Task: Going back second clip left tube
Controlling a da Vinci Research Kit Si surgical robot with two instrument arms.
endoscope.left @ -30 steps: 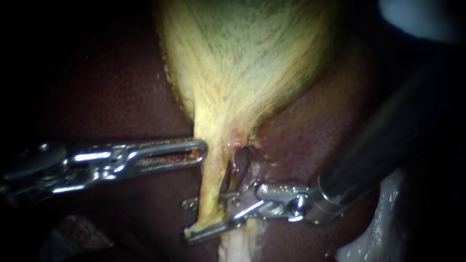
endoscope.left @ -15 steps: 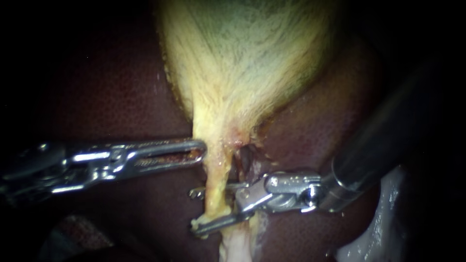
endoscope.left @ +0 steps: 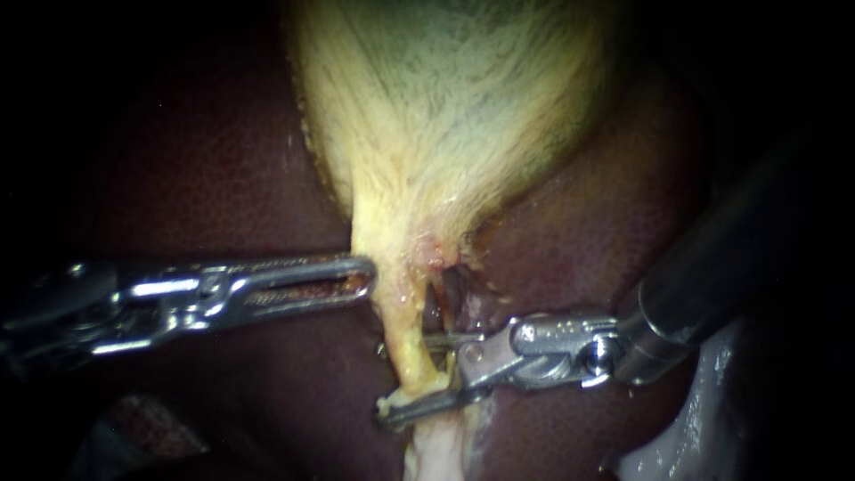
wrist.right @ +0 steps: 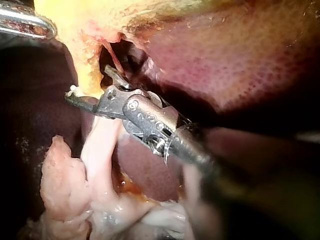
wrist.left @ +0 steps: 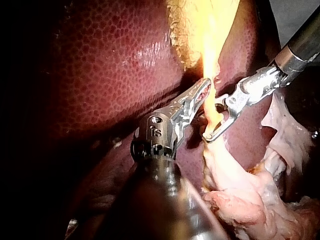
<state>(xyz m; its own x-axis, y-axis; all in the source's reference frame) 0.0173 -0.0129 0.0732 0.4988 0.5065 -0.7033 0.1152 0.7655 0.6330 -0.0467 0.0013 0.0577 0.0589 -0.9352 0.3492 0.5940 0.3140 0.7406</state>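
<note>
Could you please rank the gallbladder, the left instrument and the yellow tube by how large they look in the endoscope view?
The gallbladder, largest by far
then the left instrument, a long stretch of metal showing
the yellow tube is smallest

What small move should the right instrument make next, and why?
Probably draw the right instrument straight back along its shaft, with the tool open, until both tips are free of the left tube. The tool stands open astride that tube, its lower tip poking out past it, so lifting or shutting now would likely snag it.
</note>
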